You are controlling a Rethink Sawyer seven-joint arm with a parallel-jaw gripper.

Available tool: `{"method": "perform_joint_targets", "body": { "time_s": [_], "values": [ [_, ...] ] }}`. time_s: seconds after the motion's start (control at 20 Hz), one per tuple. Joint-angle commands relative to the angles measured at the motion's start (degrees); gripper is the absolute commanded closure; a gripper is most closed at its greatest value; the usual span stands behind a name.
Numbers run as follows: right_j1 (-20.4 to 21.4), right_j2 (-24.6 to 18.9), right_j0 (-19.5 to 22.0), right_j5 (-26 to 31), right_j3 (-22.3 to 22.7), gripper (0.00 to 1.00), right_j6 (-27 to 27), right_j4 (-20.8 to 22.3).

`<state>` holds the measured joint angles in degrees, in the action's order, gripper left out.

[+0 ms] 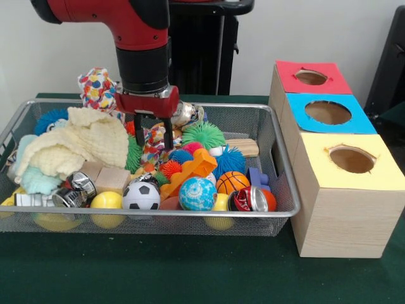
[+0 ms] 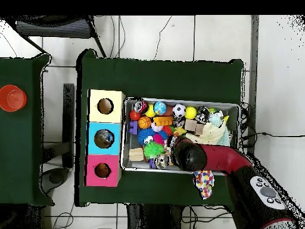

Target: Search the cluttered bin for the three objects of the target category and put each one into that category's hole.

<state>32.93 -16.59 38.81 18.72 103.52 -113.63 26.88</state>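
Observation:
The silver wire mesh bin [image 1: 190,221] is packed with balls, cloths, cans and blocks; it also shows in the overhead view [image 2: 179,100]. My gripper [image 1: 154,136] hangs down into the back middle of the bin. It is open, with its fingertips on either side of a crumpled colourful patterned cloth [image 1: 154,147]. Beside the bin stand three wooden boxes, each with a round hole: red top [image 1: 313,77], blue top [image 1: 329,113], yellow top [image 1: 351,161]. In the overhead view the arm's wrist [image 2: 189,154] hides the gripper.
In the bin lie a cream cloth [image 1: 82,142], a green spiky ball [image 1: 204,134], an orange foam piece [image 1: 193,170], a soccer ball [image 1: 140,196], a basketball [image 1: 232,182], a red can [image 1: 253,199] and wooden blocks [image 1: 112,180]. A second patterned cloth [image 1: 96,87] hangs over the back rim.

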Motion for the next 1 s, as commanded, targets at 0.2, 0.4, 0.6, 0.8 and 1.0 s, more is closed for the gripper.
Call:
{"method": "perform_joint_targets", "body": {
  "time_s": [0.2,0.4,0.6,0.8,1.0],
  "values": [
    [-2.06,-2.29,-0.31,-1.36,-4.05,0.0,-0.31,1.34],
    [-1.88,-1.63,-0.5,0.51,-5.35,0.0,0.65,1.62],
    [-2.19,-0.59,-1.12,-0.6,-5.48,0.0,-0.07,2.28],
    [-2.26,1.11,-2.44,-0.95,-6.21,0.0,-0.63,3.09],
    [-2.24,1.72,-3.2,-0.81,-7.25,0.0,-0.14,3.46]
  ]
}}
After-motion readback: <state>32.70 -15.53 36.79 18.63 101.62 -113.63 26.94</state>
